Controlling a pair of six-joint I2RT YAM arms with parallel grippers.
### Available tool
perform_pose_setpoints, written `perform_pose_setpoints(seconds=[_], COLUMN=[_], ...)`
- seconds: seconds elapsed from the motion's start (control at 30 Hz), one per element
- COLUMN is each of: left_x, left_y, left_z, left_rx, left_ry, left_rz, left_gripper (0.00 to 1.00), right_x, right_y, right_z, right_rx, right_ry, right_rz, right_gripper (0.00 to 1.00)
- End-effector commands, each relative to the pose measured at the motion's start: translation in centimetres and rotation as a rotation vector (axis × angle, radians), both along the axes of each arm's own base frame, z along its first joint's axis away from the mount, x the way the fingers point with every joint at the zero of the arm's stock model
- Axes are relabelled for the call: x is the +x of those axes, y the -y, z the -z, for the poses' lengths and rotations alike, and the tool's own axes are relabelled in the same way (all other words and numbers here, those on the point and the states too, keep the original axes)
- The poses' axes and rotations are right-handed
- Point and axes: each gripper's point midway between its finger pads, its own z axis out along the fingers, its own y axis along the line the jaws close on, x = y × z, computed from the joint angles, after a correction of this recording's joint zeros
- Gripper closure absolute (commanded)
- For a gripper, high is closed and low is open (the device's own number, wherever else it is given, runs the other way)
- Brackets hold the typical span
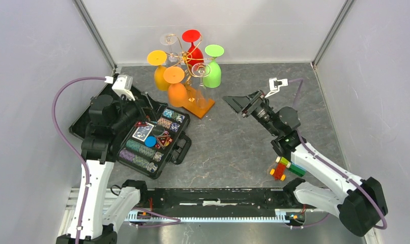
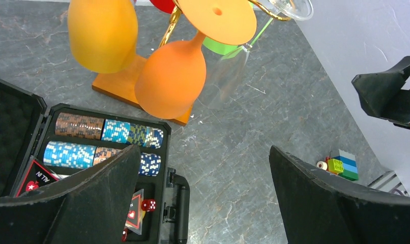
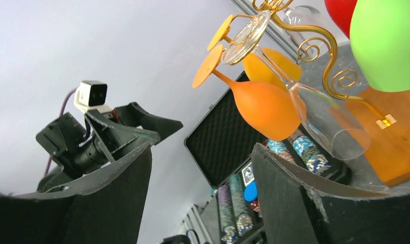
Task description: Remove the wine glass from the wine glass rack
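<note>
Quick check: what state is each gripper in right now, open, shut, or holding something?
Left gripper: open, holding nothing.
Right gripper: open, holding nothing.

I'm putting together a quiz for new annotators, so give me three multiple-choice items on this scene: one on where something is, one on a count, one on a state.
1. From the top camera, where is the poker chip case relative to the wine glass rack?
A) left of it
B) right of it
C) behind it, by the wall

2. How many clear glasses hang on the rack?
A) none
B) two
C) five

3. The right hand is:
A) shut on a green glass
B) open, holding nothing
C) shut on a toy block

Answers: 1 A, the case lies left of the rack's wooden base; 2 B, two see-through ones hang there; 3 B, its jaws stand apart, nothing between.
</note>
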Motion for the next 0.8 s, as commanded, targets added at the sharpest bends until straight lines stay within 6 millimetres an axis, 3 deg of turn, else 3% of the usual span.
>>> perform_pose_setpoints(seconds=[0.0, 0.43, 0.77], left_x=[0.1, 0.3, 0.1], left_y=[0.2, 0.1, -0.1], left_z=[-1.9, -1.7, -1.2], left_rx=[-0.024, -0.011, -0.003], left_ry=[0.081, 0.09, 0.087], left_rz=[0.008, 0.004, -0.002], left_gripper=[0.0, 0.0, 0.0], right_x=[1.4, 8.3, 12.3], right_y=[-0.7, -2.8, -5.9], right_z=[-3.0, -2.9, -2.4], right_rx=[0.134, 0.118, 0.077], right_ry=[-0.07, -0.238, -0.269], right_rz=[0.079, 0.309, 0.325], right_gripper=[0.25, 0.35, 0.48])
